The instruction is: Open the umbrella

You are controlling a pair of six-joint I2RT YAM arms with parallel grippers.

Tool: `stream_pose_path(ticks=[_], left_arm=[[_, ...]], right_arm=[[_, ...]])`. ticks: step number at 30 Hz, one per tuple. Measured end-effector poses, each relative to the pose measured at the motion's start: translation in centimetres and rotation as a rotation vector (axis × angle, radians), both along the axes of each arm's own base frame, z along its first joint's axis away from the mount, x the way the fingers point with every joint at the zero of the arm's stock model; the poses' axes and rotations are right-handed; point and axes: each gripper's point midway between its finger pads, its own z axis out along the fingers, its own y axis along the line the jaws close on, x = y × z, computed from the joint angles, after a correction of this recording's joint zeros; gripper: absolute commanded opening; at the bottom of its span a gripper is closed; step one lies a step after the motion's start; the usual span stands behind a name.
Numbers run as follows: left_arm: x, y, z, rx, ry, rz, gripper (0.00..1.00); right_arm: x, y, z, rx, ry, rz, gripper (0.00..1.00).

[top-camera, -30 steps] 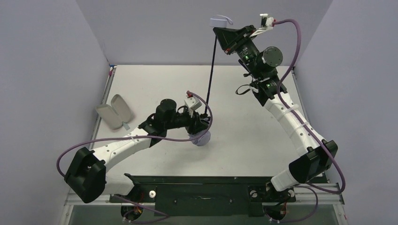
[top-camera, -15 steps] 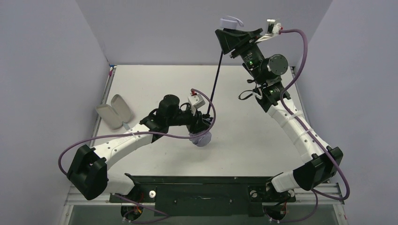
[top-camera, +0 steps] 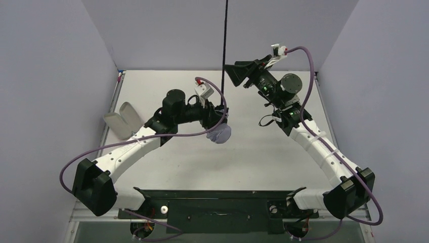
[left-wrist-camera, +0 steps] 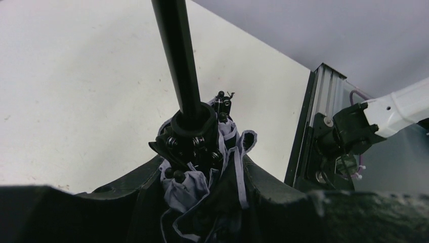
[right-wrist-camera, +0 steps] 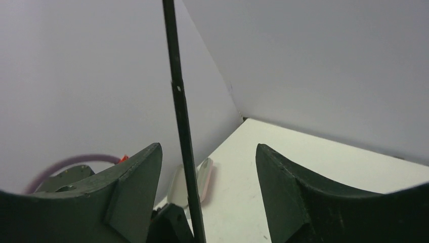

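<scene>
Quick rundown. The umbrella [top-camera: 221, 132] isn't open yet. The canopy is a bunched lilac wad in the middle of the overhead view, over the worktop [top-camera: 167, 91]. The thin black shaft [top-camera: 224, 50] runs straight up from it and out the top edge of the frame, so the handle is out of sight.

The left gripper [top-camera: 216, 123] is clamped on that bundle of fabric and ribs. Its wrist view shows the fingers hugging the folds just under the black runner [left-wrist-camera: 195, 124]. The right gripper [right-wrist-camera: 207, 152] is spread wide. The shaft passes between its fingers, nearer the one at frame left, and doesn't seem to touch either. The pink-beige case [top-camera: 124, 120] sits well off at the left edge of the worktop, out of the way.

My take: the right side needs a hold on the shaft next. I'd centre the shaft between the fingers first, then close square on it, since a thin round rod grabbed off-centre will probably roll or swing. After that the fabric has to be free to spread, so pinching the whole bundle is going to fight the opening. Better to push on the runner alone and keep the shaft vertical so nothing binds.
</scene>
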Motion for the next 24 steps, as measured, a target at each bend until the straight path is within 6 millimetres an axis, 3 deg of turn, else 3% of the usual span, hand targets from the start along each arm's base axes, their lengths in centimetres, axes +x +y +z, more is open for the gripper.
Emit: stream_pose_path(ticks=[6, 11, 18, 24], left_arm=[[1.0, 0.3, 2.7, -0.079, -0.008, 0.007, 0.00], [0.8, 0.2, 3.5, -0.112, 0.004, -0.022, 0.00], [0.2, -0.1, 4.7, -0.140, 0.004, -0.062, 0.00], [-0.1, -0.3, 5.5, -0.145, -0.013, -0.089, 0.00]], right_arm=[[-1.1, 0.3, -2.1, -0.042, 0.055, 0.064, 0.58], [-2.3, 1.1, -3.7, -0.082, 0.089, 0.154, 0.59], [-3.9, 2.2, -8.1, -0.172, 0.182, 0.251, 0.51], [-4.9, 3.0, -9.0, -0.201, 0.190, 0.295, 0.43]])
